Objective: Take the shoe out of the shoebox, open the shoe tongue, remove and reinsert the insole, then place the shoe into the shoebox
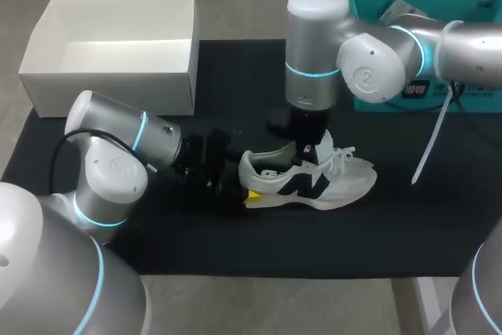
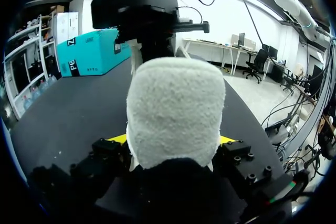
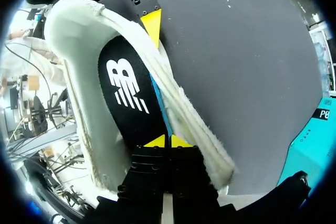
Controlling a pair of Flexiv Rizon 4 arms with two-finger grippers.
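Your white shoe (image 1: 314, 186) with its dark side logo lies at the middle of the desk (image 1: 392, 233), toe toward the right. Your left hand (image 2: 173, 140) is clamped on its fuzzy heel (image 2: 173, 103); your right hand (image 3: 168, 141), fingertips together, pinches the black insole (image 3: 128, 103).
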